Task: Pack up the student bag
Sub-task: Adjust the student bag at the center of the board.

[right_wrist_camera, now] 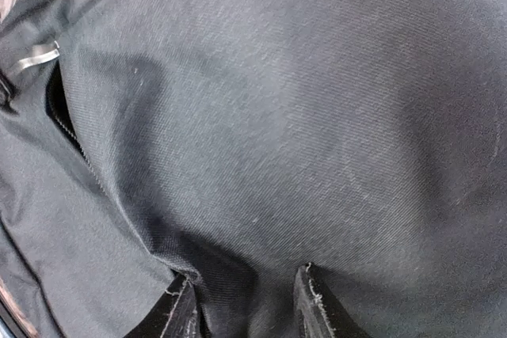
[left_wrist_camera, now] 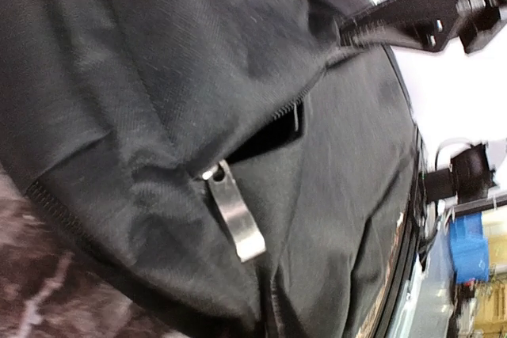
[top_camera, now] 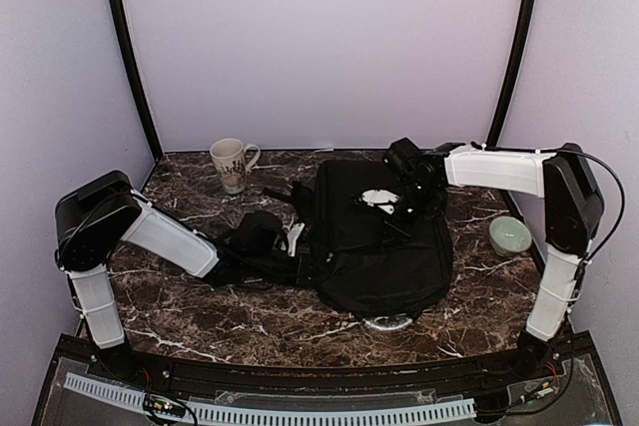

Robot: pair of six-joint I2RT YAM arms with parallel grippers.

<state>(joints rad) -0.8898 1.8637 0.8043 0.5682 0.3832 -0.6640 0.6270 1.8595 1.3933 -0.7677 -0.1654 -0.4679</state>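
The student bag (top_camera: 384, 246), a large black fabric backpack, lies flat in the middle of the table. My right gripper (top_camera: 411, 192) is down on its upper part. In the right wrist view the two fingertips (right_wrist_camera: 184, 300) stand well apart with a pucker of the bag's cloth (right_wrist_camera: 317, 116) between them, so this gripper (right_wrist_camera: 245, 279) is open. My left gripper (top_camera: 262, 236) is at the bag's left side among the straps; its jaws do not show. The left wrist view shows a metal zipper pull (left_wrist_camera: 236, 213) below a partly open zipper slit (left_wrist_camera: 269, 138).
A patterned mug (top_camera: 232, 164) stands at the back left. A pale green bowl (top_camera: 509, 234) sits at the right. A round pale thing (top_camera: 389, 323) peeks out from under the bag's near edge. A small white patch (top_camera: 379, 197) lies beside the right gripper.
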